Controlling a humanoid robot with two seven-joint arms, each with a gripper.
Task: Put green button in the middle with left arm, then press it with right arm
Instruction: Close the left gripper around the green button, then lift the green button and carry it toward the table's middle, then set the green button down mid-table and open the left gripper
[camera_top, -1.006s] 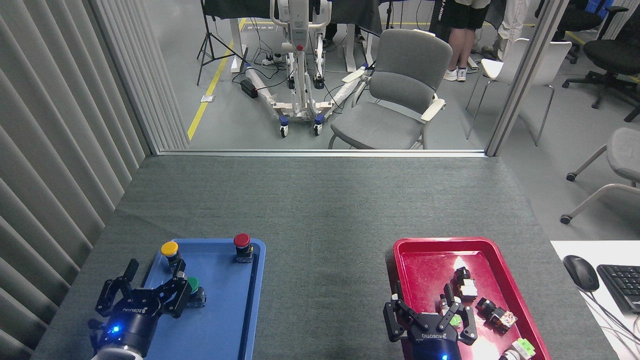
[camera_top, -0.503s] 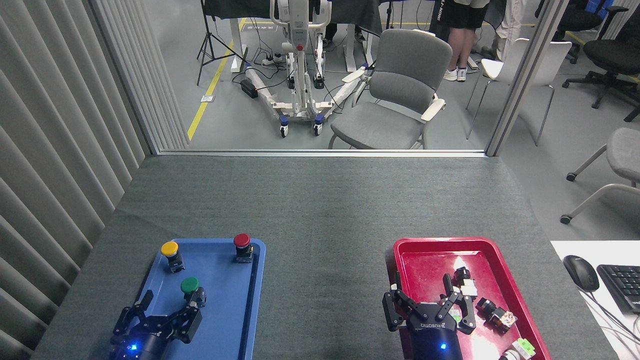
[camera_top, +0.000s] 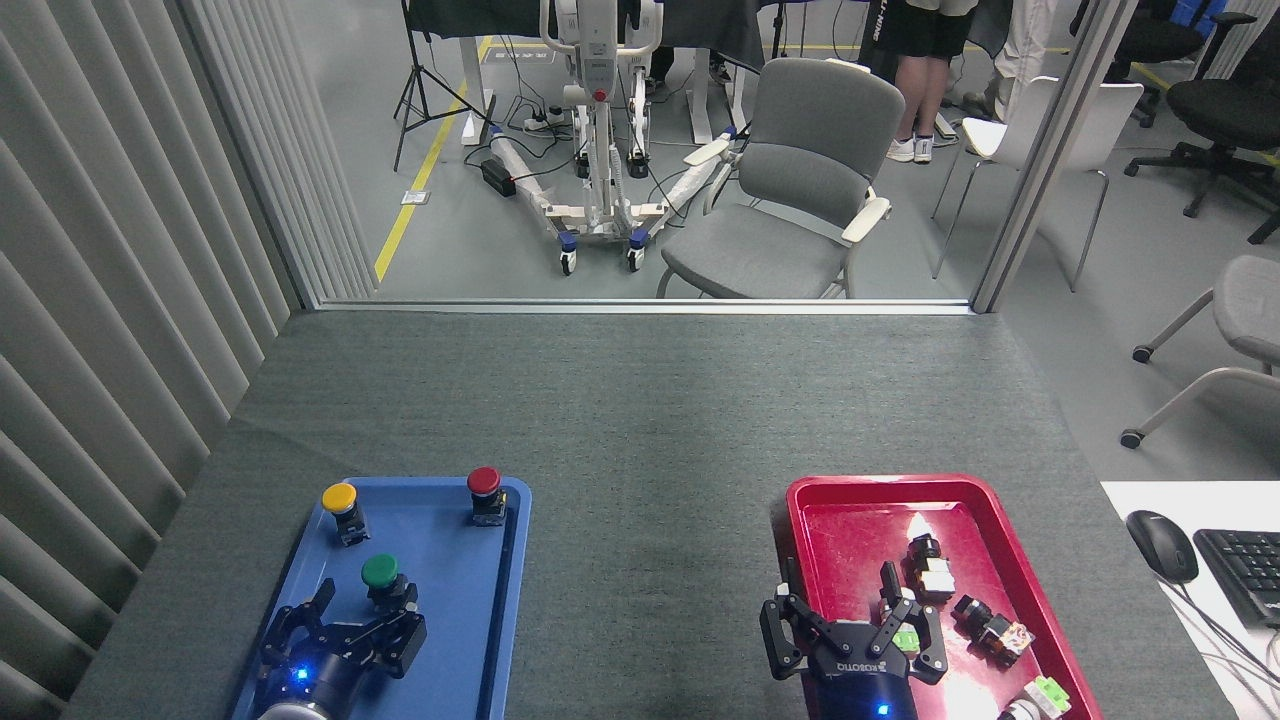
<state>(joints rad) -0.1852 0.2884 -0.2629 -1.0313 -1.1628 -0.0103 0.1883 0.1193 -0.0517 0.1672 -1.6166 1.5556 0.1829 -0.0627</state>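
Lettering "ROBOTIQ", white and upside down, across the body of the right gripper (camera_top: 852, 622); writing on the left gripper (camera_top: 345, 625) not legible. Two grippers, both black, each with a blue light, both low at the near edge, fingers spread apart and holding nothing. Two trays on the grey felt surface (camera_top: 640, 430): one blue tray (camera_top: 510, 600) at left, one red tray (camera_top: 850, 490) at right, well apart, bare felt between them.

Three push-buttons upright in the blue tray: yellow button (camera_top: 340, 500) at the far left corner, red button (camera_top: 484, 484) at the far right corner, green button (camera_top: 380, 573) nearer the middle of the tray, between the left gripper's fingertips. Left gripper over the near part of the blue tray. Right gripper over the near left part of the red tray.

Small switch parts (camera_top: 935, 570) scattered in the red tray, black, white and green; exact count not clear, at least four.

One mouse (camera_top: 1160, 545) and one keyboard (camera_top: 1245, 570) on a white desk at far right. Two grey chairs (camera_top: 800, 190) on the floor beyond the surface.
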